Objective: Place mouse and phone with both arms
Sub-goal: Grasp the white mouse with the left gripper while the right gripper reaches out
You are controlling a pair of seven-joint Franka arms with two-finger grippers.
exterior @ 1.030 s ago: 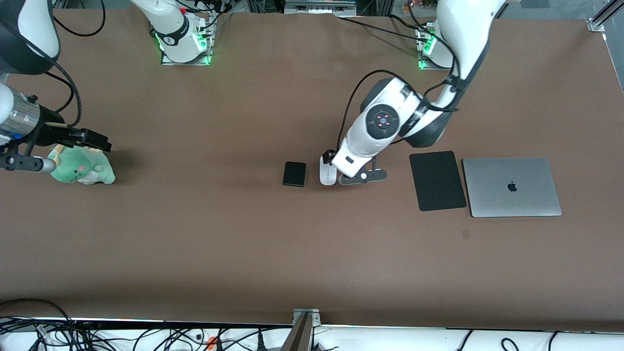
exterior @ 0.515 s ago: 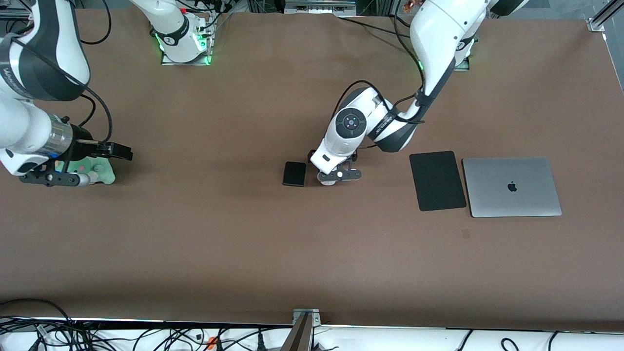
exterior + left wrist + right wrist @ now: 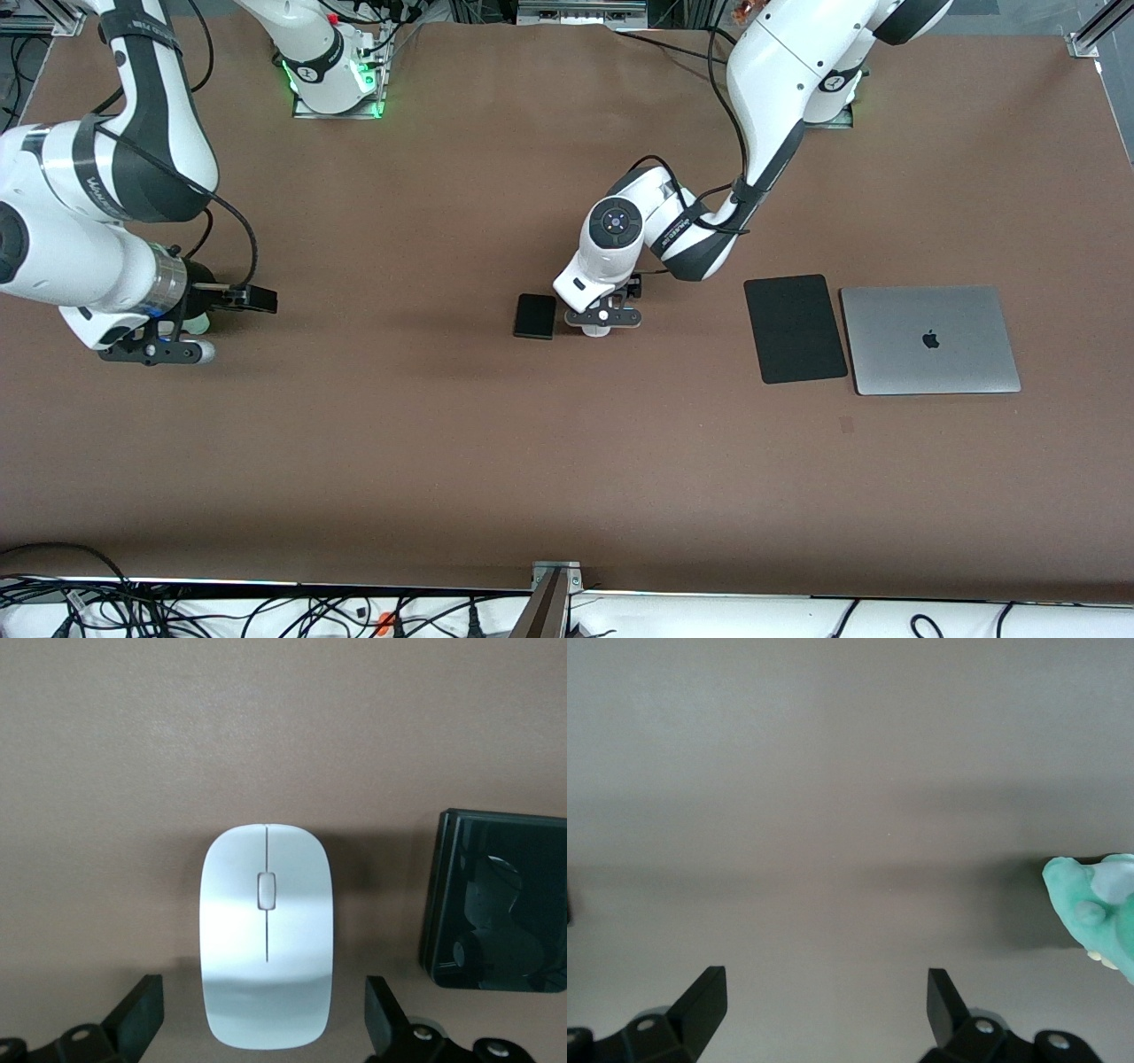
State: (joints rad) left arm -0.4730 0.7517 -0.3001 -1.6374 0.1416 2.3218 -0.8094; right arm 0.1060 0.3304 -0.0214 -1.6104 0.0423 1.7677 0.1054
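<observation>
Both pincers are spread: the left pincer (image 3: 266, 1028) straddles the mouse (image 3: 266, 943), on the tabletop (image 3: 567, 461) beside the phone (image 3: 535, 316), and should lower and pinch, while the right pincer (image 3: 824, 1010) waits over bare tabletop.

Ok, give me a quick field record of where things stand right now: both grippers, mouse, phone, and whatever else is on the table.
left gripper: open, over the mouse, fingers either side of it, not gripping
right gripper: open, holding nothing, over bare table at the right arm's end, beside the green plush toy
mouse: flat on the table
phone: flat on the table, beside the mouse, apart from it
mouse pad: toward the left arm's end
laptop: closed, beside the mouse pad
</observation>
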